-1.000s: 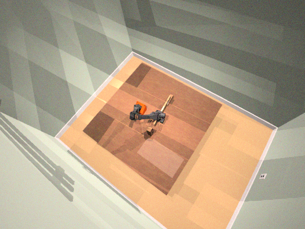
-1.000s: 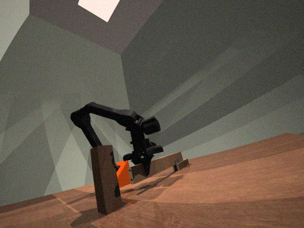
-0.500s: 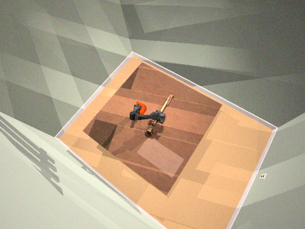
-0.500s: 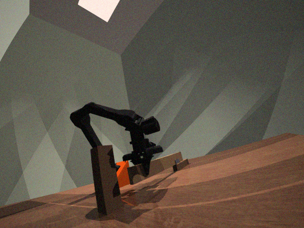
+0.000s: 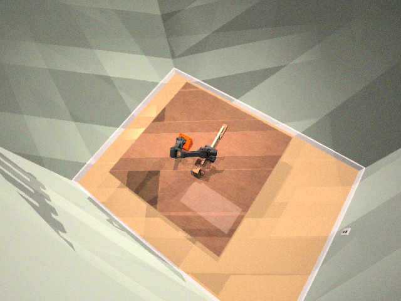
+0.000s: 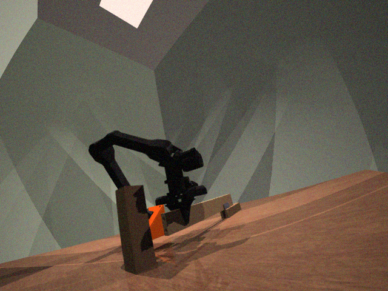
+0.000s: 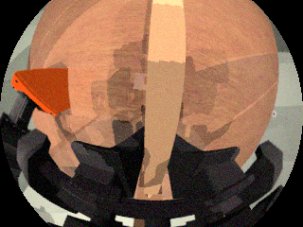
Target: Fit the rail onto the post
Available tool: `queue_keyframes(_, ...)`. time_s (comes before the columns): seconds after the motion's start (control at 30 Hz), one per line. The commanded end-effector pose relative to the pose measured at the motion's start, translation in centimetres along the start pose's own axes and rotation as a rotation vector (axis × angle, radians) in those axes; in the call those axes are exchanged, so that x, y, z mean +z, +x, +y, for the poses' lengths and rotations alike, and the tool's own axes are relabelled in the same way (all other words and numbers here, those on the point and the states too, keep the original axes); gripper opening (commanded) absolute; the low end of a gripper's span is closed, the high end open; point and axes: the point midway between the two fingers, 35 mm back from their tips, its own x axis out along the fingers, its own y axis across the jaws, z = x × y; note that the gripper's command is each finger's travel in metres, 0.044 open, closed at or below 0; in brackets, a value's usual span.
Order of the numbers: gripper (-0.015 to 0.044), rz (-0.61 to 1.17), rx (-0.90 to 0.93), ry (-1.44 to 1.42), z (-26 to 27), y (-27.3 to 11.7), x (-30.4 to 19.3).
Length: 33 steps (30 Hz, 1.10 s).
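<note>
The long pale rail (image 5: 217, 137) (image 6: 208, 208) (image 7: 165, 104) slopes little and has its far end at the bracket (image 6: 226, 205) on the low footboard block (image 6: 233, 210). My gripper (image 6: 185, 219) (image 7: 155, 130) is shut on the rail close to its near end, with one finger on each side. The near end hangs above the table, over its shadow. The short upright wooden post (image 5: 196, 172) (image 6: 134, 231) stands beyond that end, with a gap between them. The pegs are hidden behind the post in the exterior view and cannot be made out elsewhere.
An orange block (image 5: 185, 142) (image 6: 157, 222) (image 7: 47, 90) stands at the arm's base, to the side of the rail. The arm reaches over from it above the table (image 5: 252, 152) (image 6: 297, 228). A pale rectangle (image 5: 210, 205) lies on the tabletop past the post.
</note>
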Motion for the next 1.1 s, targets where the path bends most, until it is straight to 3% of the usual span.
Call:
queue_keyframes(0.0, 0.0, -0.003, -0.004, -0.002, -0.1, -0.2, -0.2)
queue_keyframes(1.07, 0.0, -0.003, -0.004, -0.002, -0.1, 0.0, -1.2)
